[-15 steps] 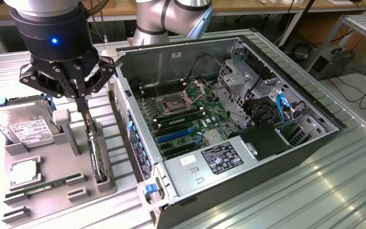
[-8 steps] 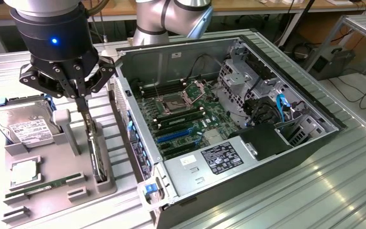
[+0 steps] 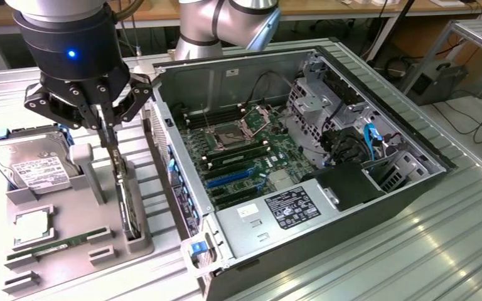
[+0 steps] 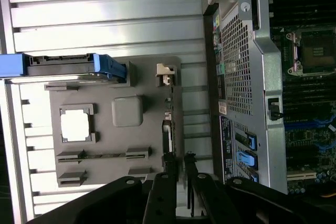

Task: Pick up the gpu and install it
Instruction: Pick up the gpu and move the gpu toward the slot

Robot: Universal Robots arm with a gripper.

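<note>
End effector over the gpu, card not lifted, case slot unfilled.
You see the end effector (image 3: 107, 135) (image 4: 178, 158) low over the grey tray (image 3: 61, 216), fingers narrow and astride the top edge of the gpu (image 3: 126, 188) (image 4: 167, 129); you cannot tell if they pinch it. The gpu stands on edge in its slot along the tray edge nearest the open computer case (image 3: 391, 119). The hard drive (image 3: 32, 166) sits at the tray's far corner, and the tray is at the counter (image 3: 442, 251) edge on the exterior view's left.
</note>
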